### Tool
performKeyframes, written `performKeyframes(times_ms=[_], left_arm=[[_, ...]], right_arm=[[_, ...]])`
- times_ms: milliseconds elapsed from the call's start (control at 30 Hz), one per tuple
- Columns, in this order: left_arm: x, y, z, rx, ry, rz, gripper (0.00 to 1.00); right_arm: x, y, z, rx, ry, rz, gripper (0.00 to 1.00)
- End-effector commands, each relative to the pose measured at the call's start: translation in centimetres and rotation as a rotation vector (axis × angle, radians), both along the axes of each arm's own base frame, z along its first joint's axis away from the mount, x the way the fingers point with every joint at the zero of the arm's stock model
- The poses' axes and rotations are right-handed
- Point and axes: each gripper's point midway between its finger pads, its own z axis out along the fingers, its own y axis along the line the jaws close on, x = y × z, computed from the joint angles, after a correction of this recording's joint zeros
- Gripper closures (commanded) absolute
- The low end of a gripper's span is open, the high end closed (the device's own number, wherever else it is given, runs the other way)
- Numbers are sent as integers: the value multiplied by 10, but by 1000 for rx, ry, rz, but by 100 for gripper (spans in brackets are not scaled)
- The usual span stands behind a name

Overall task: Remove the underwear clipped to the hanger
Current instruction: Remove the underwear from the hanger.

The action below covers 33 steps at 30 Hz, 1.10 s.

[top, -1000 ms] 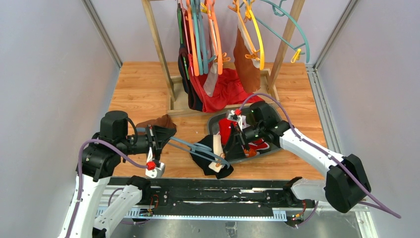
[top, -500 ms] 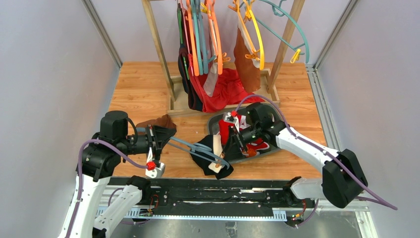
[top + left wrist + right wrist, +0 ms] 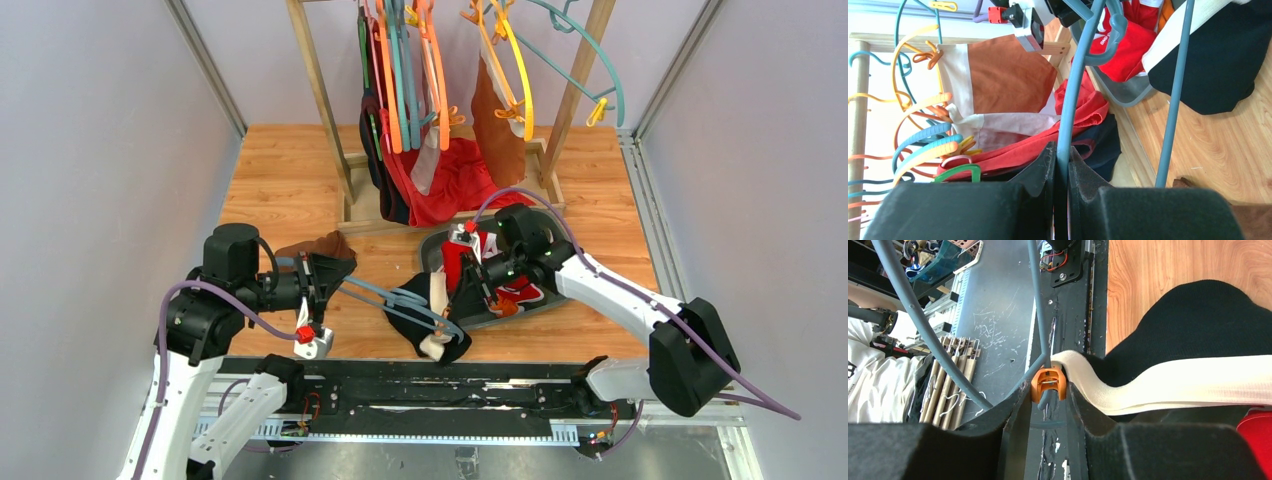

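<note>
Softly slumped on the table (image 3: 290,190), white-banded black briefs (image 3: 1198,325) hang from an orange clip (image 3: 1048,384) on the blue-grey hanger (image 3: 375,290). Left fingers (image 3: 1040,165) clamp the hanger's bar. Right fingers (image 3: 1013,415) straddle the clip, pressing it. The fabric looks limp and light, so keep squeezing the clip, not the cloth.

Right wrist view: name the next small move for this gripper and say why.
Probably keep the right gripper squeezed on the orange clip to pinch it open. Its fingers sit on either side of the clip, already pressing it, and the clip bites the white waistband of the black underwear. The left gripper is shut on the blue hanger, steadying it.
</note>
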Motion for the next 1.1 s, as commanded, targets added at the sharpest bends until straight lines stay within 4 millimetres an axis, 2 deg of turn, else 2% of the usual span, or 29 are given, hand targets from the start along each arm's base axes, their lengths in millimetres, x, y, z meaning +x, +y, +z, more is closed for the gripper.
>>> performKeyframes(times_ms=[0, 167, 500, 633, 800, 867, 967, 1067], left_arm=[[0, -3, 5, -11, -38, -19, 100], [0, -2, 8, -13, -44, -15, 100], [1, -1, 11, -12, -49, -6, 100], [1, -1, 11, -15, -45, -3, 100], [1, 0, 8, -11, -35, 8, 100], [1, 1, 7, -12, -29, 11, 100], [2, 2, 5, -12, -18, 23, 100], [3, 3, 3, -10, -6, 34, 100]], right_arm=[[-3, 5, 14, 38, -49, 35, 82], [-2, 4, 13, 33, -67, 29, 93], [-7, 2, 7, 16, -95, 49, 88], [-7, 3, 9, 16, -106, 52, 76], [-5, 1, 21, 23, -160, 57, 47], [-4, -1, 27, 29, -190, 53, 40], [0, -6, 35, 41, -228, 33, 33], [4, -11, 43, 57, -262, 8, 32]])
